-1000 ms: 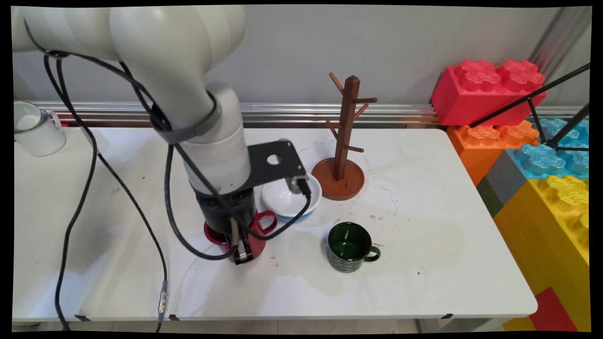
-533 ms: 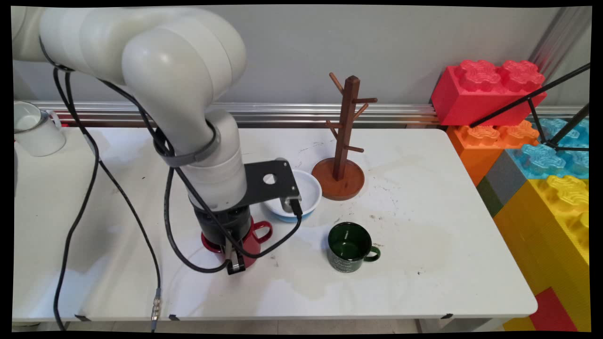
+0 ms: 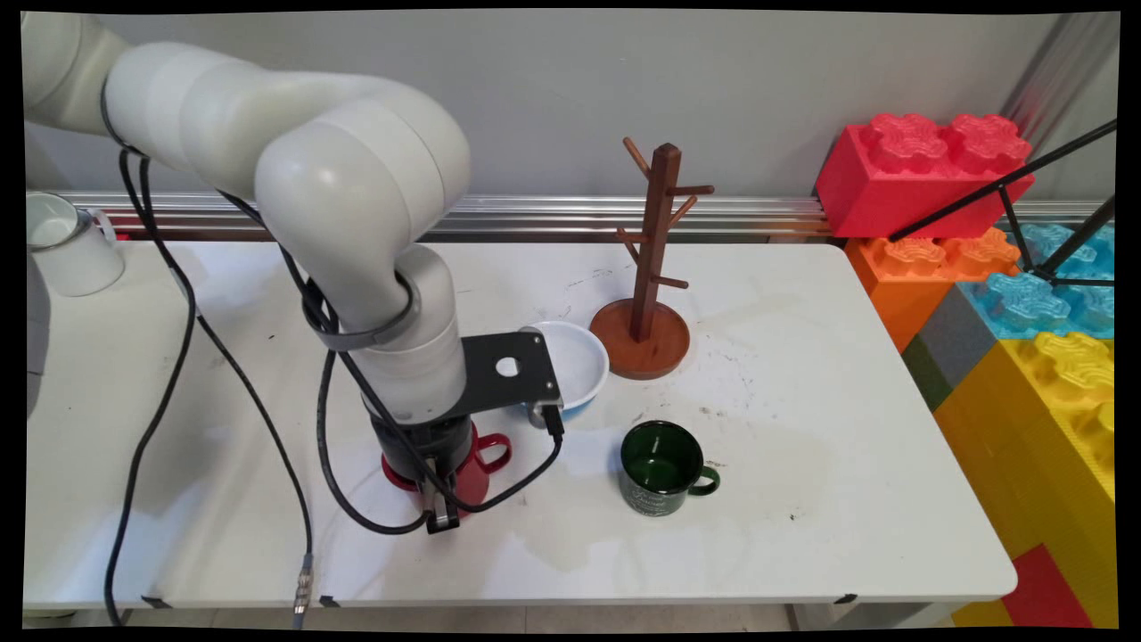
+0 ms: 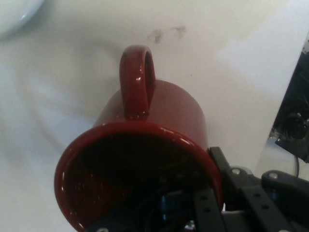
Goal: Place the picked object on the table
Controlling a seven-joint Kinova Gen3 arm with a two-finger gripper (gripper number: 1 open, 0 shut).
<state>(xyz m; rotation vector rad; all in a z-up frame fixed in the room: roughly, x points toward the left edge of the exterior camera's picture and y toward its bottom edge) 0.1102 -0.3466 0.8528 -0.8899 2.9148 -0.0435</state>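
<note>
Gripping the rim of a red mug (image 3: 470, 464), the claw (image 3: 441, 499) comes straight down from the white arm, one finger inside the cup and the other outside its wall, pressed together on that wall. The mug is held upright just above the white worktop (image 3: 802, 401), near the front edge and left of centre. It is glossy dark red inside and out, with a rounded rim and a thick loop handle (image 3: 496, 448) that points toward the right in the main view. In the hand view the red mug (image 4: 145, 145) fills the middle, its handle (image 4: 137, 79) standing up toward the top, and the claw (image 4: 203, 212) straddles the rim at the lower right. Just behind the mug sits a white bowl with a blue outside (image 3: 575, 361), partly covered by the black camera plate. A dark green mug (image 3: 660, 468) stands to the right, apart. Farther back is a wooden mug tree (image 3: 646, 294). A white mug (image 3: 67, 245) is at the far left.
</note>
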